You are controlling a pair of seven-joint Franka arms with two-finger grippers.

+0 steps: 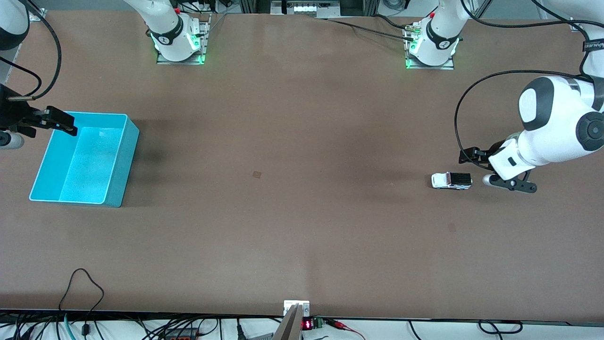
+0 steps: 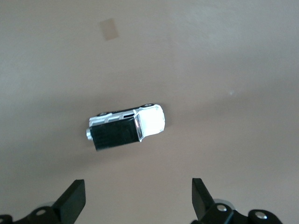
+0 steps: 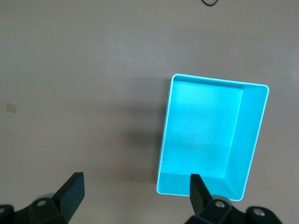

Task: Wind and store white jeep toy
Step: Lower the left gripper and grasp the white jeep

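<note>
Jaws on both grippers stood wide apart with nothing between them. The left gripper (image 1: 504,174) hovered well above the table (image 1: 302,226), near the white jeep toy (image 1: 451,180) and not touching it. In the left wrist view the white jeep toy (image 2: 127,128) lay past the two dark fingertips (image 2: 74,198), not yet between them. The toy sat upright on its wheels near the left arm's end of the table, well apart from the turquoise bin (image 1: 120,160) at the right arm's end. That layout probably served the task: the wide opening would let the fingers straddle the small body before closing, and the long bare stretch of table gave room for winding the car and then carrying it across.

The left arm came down from its base at the table's top edge, elbow raised high and wrist bent toward the toy, so its gripper pointed at the tabletop. The right gripper (image 1: 52,120) hung over the bin's rim at the corner nearest the table's end; the right wrist view showed the turquoise bin (image 3: 168,140) empty inside. The right arm waited there, likely posted to receive or guide the toy at storage.
</note>
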